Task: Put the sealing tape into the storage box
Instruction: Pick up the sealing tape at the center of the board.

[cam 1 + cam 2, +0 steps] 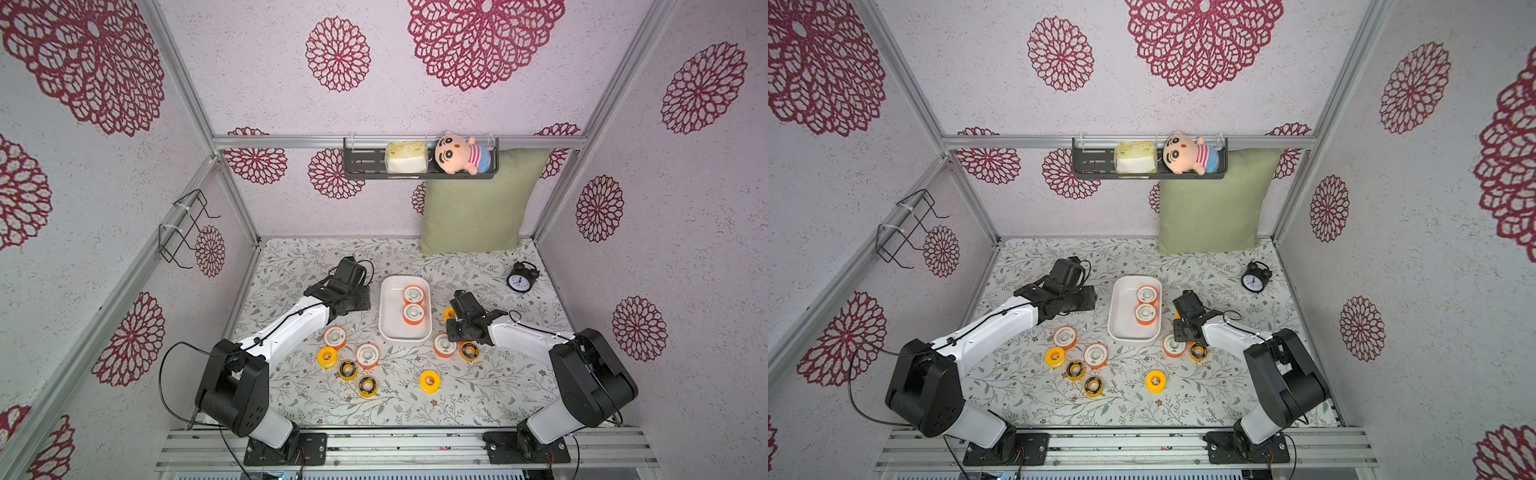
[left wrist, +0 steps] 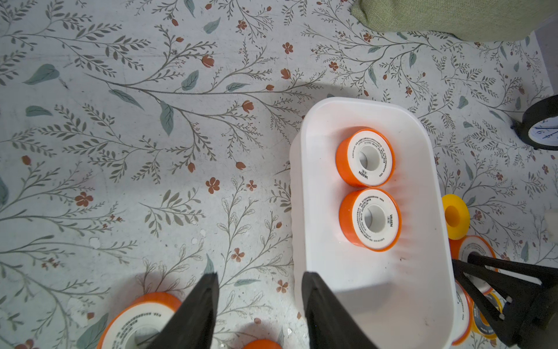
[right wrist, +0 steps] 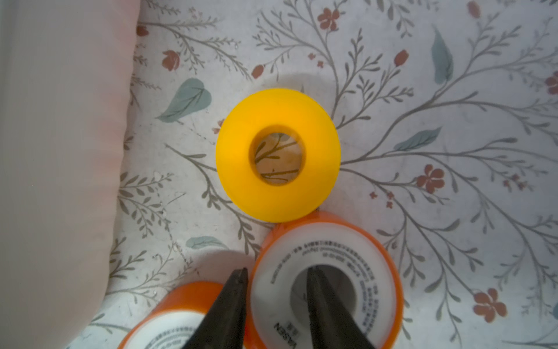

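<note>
1. Yellow, orange and black-faced sealing tape [image 1: 368, 354] lies nearest the arms' bases. Six spools rest flat on the flowered cloth [image 1: 291, 399], loosely scattered and none of them boxed. Lying hole-up, each offers a rim and a core to pinch.
2. Further in, just beside the box wall on the right arm's side, sits a tighter cluster. It holds a plain yellow spool [image 3: 277, 154], an orange spool [image 3: 362, 272] touching it, a second orange spool [image 3: 181, 323] and a black-faced spool [image 1: 468, 351].
3. The right gripper [image 3: 276, 269] is down on that orange spool. One finger is in the core hole and the other is outside the rim, so the spool's wall stands between them. I judge this straddle was chosen because the neighbours crowd the outer sides. The fingers are apart, and I cannot tell whether they already press the wall.
4. The storage box [image 1: 384, 311] sits between the two arms, where either can reach it. A boxed pair [image 1: 413, 295] of orange spools lies flat inside, the two touching each other along the right arm's side. The rest of the floor is bare, leaving room for more.
5. The left gripper [image 2: 259, 275] hangs beside the box's other long wall. Its fingers are apart with nothing between them, probably held clear of the box mouth.
6. Farthest off are the alarm clock [image 1: 521, 279], the green cushion [image 1: 478, 203] leaning on the back wall, and the wall shelf [image 1: 365, 166]. All are well apart from the work.
</note>
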